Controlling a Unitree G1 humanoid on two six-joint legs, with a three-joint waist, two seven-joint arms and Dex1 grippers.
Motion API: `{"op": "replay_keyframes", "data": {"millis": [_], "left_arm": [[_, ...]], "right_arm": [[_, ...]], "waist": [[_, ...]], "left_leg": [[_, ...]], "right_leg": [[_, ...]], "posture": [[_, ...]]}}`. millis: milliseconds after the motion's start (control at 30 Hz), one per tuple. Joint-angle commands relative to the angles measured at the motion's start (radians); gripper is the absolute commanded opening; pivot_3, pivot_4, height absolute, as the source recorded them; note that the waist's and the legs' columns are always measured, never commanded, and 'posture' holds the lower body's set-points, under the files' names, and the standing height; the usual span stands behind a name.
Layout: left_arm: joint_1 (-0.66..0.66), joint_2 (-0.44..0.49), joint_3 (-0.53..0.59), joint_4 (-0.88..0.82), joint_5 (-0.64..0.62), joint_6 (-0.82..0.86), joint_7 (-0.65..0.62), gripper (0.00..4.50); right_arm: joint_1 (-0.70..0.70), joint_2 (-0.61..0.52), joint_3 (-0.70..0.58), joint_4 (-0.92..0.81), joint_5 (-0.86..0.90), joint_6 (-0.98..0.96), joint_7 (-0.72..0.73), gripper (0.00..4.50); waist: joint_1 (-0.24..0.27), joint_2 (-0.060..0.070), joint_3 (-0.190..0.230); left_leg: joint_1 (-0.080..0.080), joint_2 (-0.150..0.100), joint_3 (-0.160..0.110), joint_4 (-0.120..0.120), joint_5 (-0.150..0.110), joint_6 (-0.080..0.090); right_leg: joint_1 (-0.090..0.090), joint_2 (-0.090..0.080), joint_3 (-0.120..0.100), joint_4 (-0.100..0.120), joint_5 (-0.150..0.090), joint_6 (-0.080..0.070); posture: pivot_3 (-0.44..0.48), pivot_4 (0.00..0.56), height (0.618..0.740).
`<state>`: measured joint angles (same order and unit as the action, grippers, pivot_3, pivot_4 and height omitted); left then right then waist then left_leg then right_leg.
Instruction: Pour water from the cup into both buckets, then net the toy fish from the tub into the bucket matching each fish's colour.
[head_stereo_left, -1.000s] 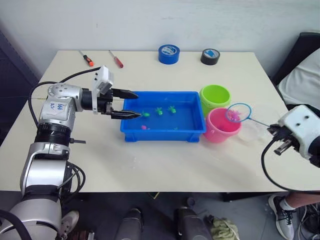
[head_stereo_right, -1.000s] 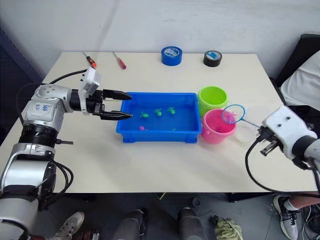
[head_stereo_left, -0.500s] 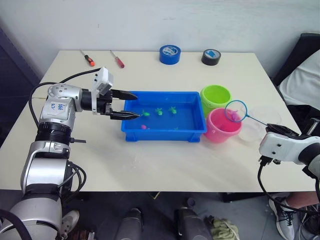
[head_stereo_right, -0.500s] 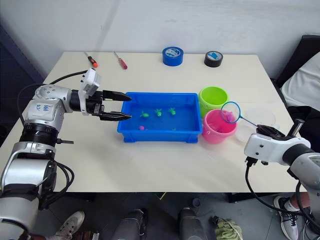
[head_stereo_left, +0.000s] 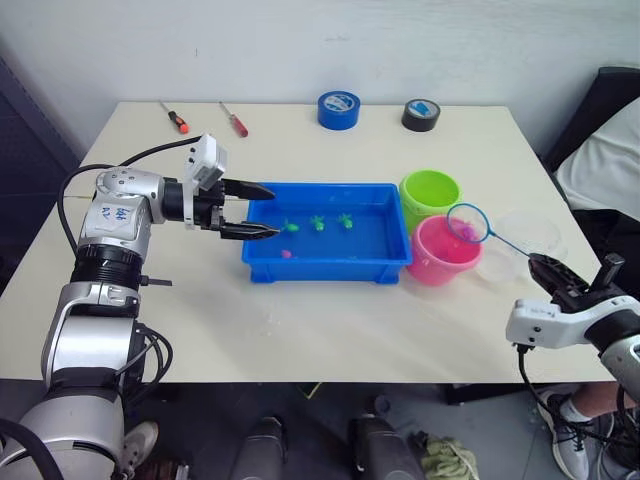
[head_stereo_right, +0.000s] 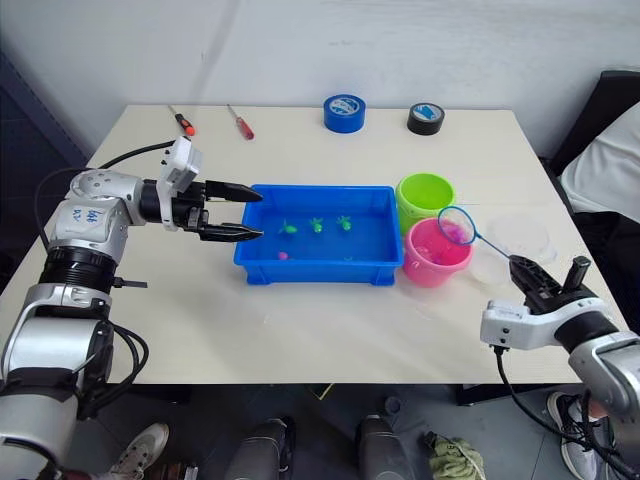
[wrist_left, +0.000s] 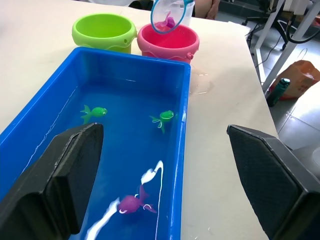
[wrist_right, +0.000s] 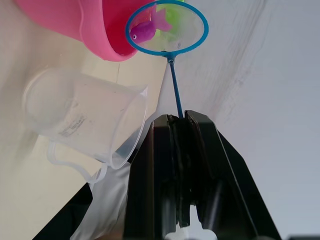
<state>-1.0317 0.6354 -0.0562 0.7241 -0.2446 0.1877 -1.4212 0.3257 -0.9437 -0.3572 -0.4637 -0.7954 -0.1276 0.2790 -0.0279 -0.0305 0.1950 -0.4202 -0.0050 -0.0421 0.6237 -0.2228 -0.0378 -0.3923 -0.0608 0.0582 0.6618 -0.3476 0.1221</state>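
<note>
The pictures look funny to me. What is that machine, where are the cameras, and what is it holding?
It is a robot with two arms. Two pictures come from cameras on its head, looking down at a table. Two more come from cameras on its wrists.

On the table sit a blue tub of water with tiny toy fish, a green bucket, a pink bucket, a clear cup, two tape rolls and two screwdrivers.

The right hand pinches the handle of a small net, which carries a pink fish over the pink bucket. The left hand is open beside the tub.

Cream table (head_stereo_left: 330, 320) beneath the pincers; plain white wall (head_stereo_left: 300, 45) beyond; dark chair (head_stereo_left: 600, 100) behind the right one.
</note>
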Motion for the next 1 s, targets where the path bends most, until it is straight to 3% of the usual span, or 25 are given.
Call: {"op": "replay_keyframes", "data": {"millis": [33, 300, 567, 800, 900, 1000], "left_arm": [[-0.011, 0.008, 0.02, 0.001, 0.0, -0.015, -0.008, 4.31], [-0.016, 0.0, 0.018, 0.01, 0.001, -0.022, -0.008, 4.31], [-0.013, 0.004, 0.018, 0.004, -0.001, -0.018, -0.01, 4.31], [-0.007, 0.025, 0.028, 0.0, -0.003, -0.01, -0.007, 4.31], [0.0, 0.056, 0.042, 0.004, 0.002, -0.012, 0.013, 4.31], [0.024, 0.101, 0.058, 0.003, 0.009, -0.02, 0.033, 4.31]], "right_arm": [[0.003, 0.004, -0.032, -0.016, -0.098, -0.045, -0.09, 0.0], [0.017, 0.063, 0.007, -0.009, -0.281, -0.055, -0.192, 0.0], [-0.001, 0.106, 0.01, 0.008, -0.311, -0.049, -0.216, 0.0], [-0.146, 0.115, -0.043, -0.069, -0.042, -0.028, -0.066, 0.0], [-0.311, 0.127, 0.033, -0.075, 0.121, 0.063, 0.099, 0.0], [-0.478, 0.188, 0.149, -0.082, 0.279, 0.271, 0.309, 0.0]], "waist": [[0.0, 0.0, 0.0], [0.0, 0.0, 0.0], [0.0, 0.0, 0.0], [-0.004, 0.0, 0.0], [-0.01, 0.0, 0.0], [-0.011, -0.001, 0.0]], "left_leg": [[0.0, 0.0, 0.0, 0.0, 0.0, 0.0], [0.0, 0.0, 0.0, 0.002, 0.0, 0.0], [0.0, 0.0, 0.0, 0.003, 0.0, 0.0], [0.001, 0.0, 0.0, 0.004, 0.0, 0.0], [0.001, 0.001, 0.0, 0.005, 0.0, 0.0], [0.003, 0.002, -0.001, 0.005, 0.0, 0.0]], "right_leg": [[0.0, 0.0, 0.0, 0.0, 0.0, 0.0], [0.001, 0.0, 0.0, 0.001, 0.0, 0.0], [0.001, 0.0, -0.001, 0.002, 0.0, 0.0], [0.001, 0.0, 0.0, 0.004, 0.0, 0.0], [0.001, 0.001, 0.0, 0.005, 0.0, 0.0], [0.003, 0.001, 0.0, 0.007, 0.0, 0.0]], "posture": [[0.0, 0.15, 0.734], [0.0, 0.15, 0.734], [0.0, 0.15, 0.734], [0.0, 0.15, 0.734], [0.0, 0.15, 0.734], [0.0, 0.15, 0.734]]}}
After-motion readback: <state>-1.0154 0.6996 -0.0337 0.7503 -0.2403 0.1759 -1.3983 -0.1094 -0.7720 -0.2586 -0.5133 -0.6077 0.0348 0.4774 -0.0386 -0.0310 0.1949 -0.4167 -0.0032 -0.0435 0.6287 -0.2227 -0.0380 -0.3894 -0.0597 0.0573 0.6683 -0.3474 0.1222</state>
